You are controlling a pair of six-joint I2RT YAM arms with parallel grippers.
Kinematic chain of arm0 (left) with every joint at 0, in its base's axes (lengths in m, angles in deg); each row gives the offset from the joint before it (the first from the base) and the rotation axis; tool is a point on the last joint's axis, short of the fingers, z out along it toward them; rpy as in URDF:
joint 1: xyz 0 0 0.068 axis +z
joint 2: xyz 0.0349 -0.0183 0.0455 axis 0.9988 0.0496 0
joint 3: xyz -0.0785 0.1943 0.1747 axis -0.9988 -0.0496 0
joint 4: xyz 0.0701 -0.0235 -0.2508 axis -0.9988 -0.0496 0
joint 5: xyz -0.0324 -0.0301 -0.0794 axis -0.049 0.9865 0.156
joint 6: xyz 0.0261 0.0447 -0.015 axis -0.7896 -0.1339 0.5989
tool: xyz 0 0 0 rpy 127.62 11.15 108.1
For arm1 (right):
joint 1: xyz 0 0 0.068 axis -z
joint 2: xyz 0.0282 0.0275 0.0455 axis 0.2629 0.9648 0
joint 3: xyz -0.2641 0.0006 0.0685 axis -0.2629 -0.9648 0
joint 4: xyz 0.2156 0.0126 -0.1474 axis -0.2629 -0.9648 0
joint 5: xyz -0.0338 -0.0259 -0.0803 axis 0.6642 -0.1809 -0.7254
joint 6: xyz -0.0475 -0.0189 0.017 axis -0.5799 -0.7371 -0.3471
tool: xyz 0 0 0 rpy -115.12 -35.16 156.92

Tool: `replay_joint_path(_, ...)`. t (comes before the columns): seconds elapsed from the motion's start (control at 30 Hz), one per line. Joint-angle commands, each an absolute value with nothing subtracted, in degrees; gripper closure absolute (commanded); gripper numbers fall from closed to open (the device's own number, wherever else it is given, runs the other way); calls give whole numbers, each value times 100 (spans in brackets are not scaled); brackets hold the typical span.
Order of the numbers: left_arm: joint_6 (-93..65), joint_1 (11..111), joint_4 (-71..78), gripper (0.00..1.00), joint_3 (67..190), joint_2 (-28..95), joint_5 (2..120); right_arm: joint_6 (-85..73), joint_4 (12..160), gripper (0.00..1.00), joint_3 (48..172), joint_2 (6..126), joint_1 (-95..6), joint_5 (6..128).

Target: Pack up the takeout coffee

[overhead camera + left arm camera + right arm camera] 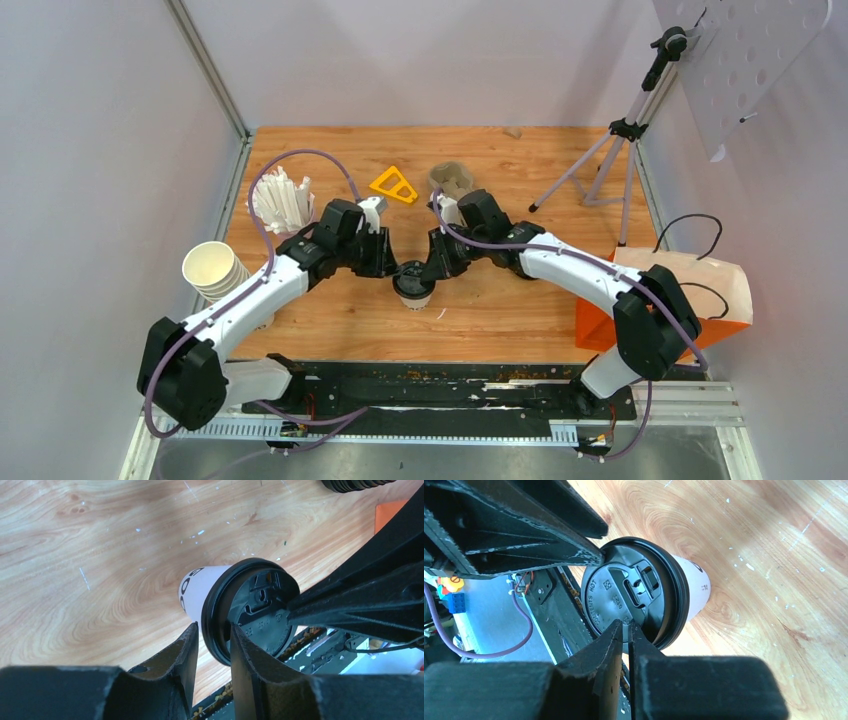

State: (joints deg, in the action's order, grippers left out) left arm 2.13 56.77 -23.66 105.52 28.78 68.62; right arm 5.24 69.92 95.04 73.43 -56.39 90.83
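My left gripper [214,632] is opening at the black lid [260,607] rim of the white coffee cup [414,296], upright between my arms. My right gripper [626,628] is nearly pressed together, tips on that lid. Pulp carrier [452,180] sits beyond.

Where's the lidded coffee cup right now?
In the top view, the lidded coffee cup sits centre on the wooden table, between the left gripper and right gripper.

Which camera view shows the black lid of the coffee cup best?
The right wrist view: the black lid faces the camera, its lettering and tab visible. The left wrist view shows it tilted and partly hidden; the top view shows it only small.
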Motion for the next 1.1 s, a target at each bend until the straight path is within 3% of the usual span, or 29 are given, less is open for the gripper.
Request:
replay_joint_path(0.0,292,5701,-2885,62,10567,2582,6627,175,6344,89,9811,7354,-5567,8821)
replay_joint_path(0.27,514,5701,-2827,47,10510,2214,6865,525,6788,89,9797,7490,-5575,9243)
replay_joint_path(0.73,1450,5701,-1551,39,9355,1487,7495,786,7011,90,9790,7511,-5576,9451)
replay_joint_path(1.07,1780,5701,-863,39,8871,1606,7598,832,7125,90,9584,7655,-5589,9420)
